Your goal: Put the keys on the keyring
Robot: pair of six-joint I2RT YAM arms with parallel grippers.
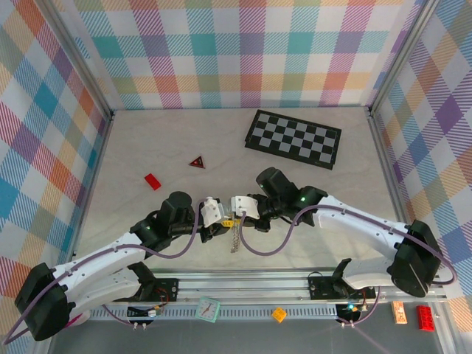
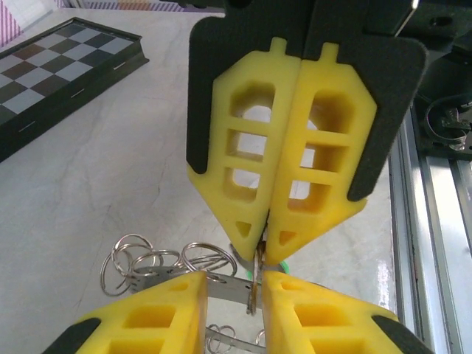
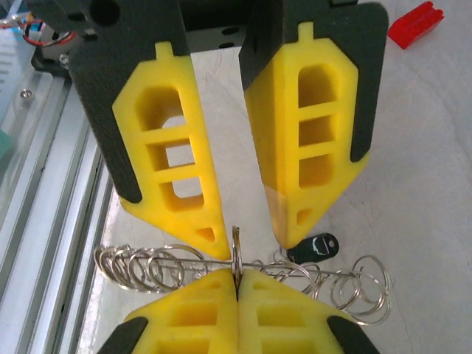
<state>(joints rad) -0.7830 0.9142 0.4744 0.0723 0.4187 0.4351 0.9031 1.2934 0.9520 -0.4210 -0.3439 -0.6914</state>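
Pale marbled stone-look table [image 1: 147,140], matte surface, even diffuse light, glossy sheen toward the near edge, pastel plaid fabric walls [image 1: 243,51] on three sides, silver aluminium corner posts [image 1: 74,55], ribbed silver aluminium rail [image 1: 243,284] along the table's near edge.

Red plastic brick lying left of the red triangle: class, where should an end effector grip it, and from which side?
Grip the red plastic brick across its two long sides, coming straight down. It lies flat on the tabletop, standing apart, its length running diagonally, so the grip probably needs turning to match.
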